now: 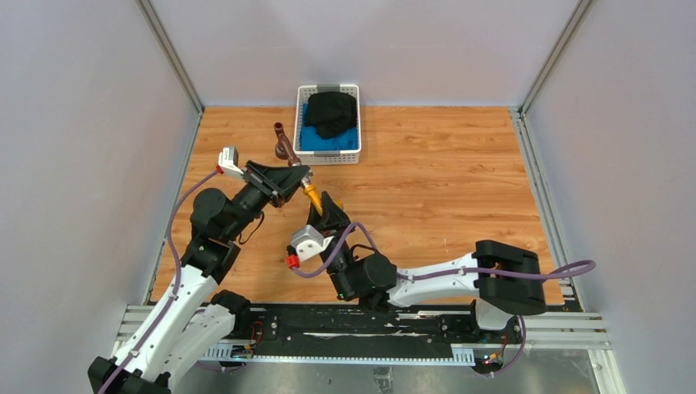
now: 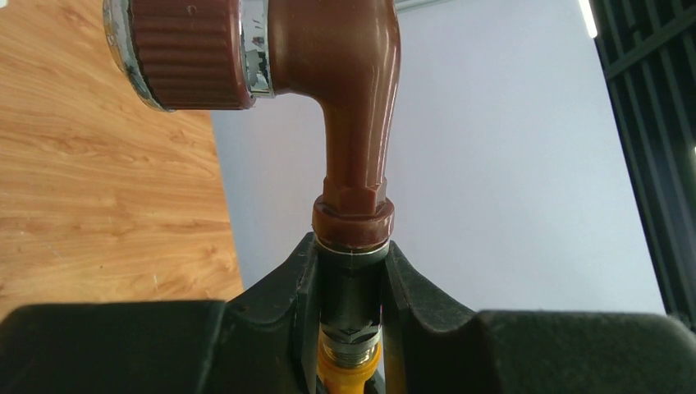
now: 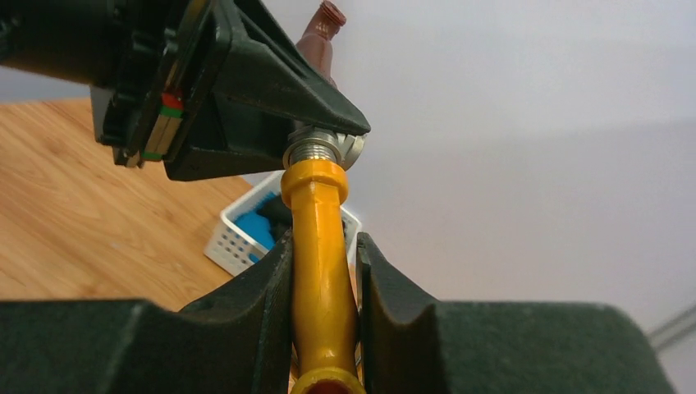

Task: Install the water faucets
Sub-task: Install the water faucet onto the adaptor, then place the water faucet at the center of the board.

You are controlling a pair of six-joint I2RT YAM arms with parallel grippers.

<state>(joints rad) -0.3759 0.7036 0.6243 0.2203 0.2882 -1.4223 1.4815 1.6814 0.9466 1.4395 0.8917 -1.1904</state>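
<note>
Wood table (image 1: 443, 189), left gripper (image 1: 300, 176) holding brown faucet (image 2: 354, 107), right gripper (image 1: 322, 203) yellow faucet (image 3: 316, 271), joint (image 3: 316, 153) half-hidden

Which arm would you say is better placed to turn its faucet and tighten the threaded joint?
Probably the right. The right gripper clamps the yellow faucet on its stem, clear of the silver thread. The left gripper pinches the brown faucet by its dark shank, so it suits bracing.
</note>
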